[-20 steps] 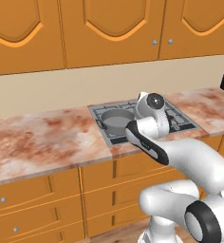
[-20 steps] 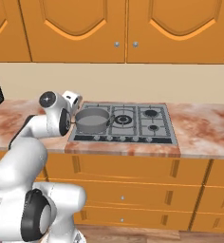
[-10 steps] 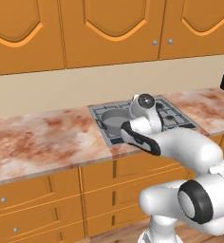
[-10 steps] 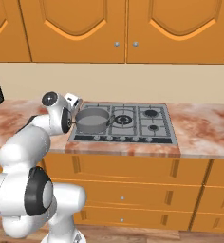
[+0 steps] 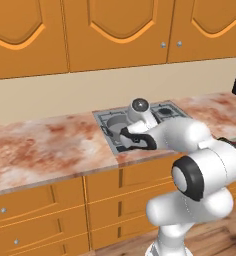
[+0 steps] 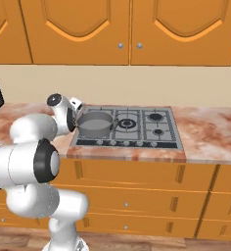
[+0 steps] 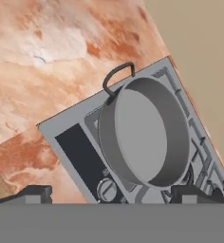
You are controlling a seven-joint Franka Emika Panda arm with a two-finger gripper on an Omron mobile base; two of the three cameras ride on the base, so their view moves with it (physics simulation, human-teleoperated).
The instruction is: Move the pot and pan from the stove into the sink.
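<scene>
- The pot point(image 7: 144, 130), a wide low grey metal one with straight sides, sits on the stove point(image 6: 132, 128) directly ahead of the claw point(image 7: 109, 192), between the lines of its 2 tips in the hand view.
- 1 dark loop handle point(image 7: 117, 76) shows on the pot's far side from the claw, reaching toward the stove's edge.
- In the right base view the pot point(image 6: 95, 124) stands on the stove's front left burner, just beside the hand.
- The claw stands spread wide and holds nothing; its 2 dark fingertips point(image 7: 31, 193) sit well apart, 1 over the marbled surface point(image 7: 42, 71) off the stove's edge, the other over the black grate point(image 7: 201, 156).
- A round knob point(image 7: 106, 189) lies between the fingertips, nearer the claw than the pot.
- In the left base view the claw is hidden behind the arm's wrist point(image 5: 140, 117), which hangs over the stove point(image 5: 112, 122).
- Beyond the pot, away from the claw, 3 more burners point(image 6: 154, 117) show in the right base view.
- A beige wall point(image 6: 186, 83) rises behind the reddish surface point(image 6: 210, 127), with orange cabinet doors point(image 6: 186, 29) above and orange drawers point(image 6: 127, 176) below.
</scene>
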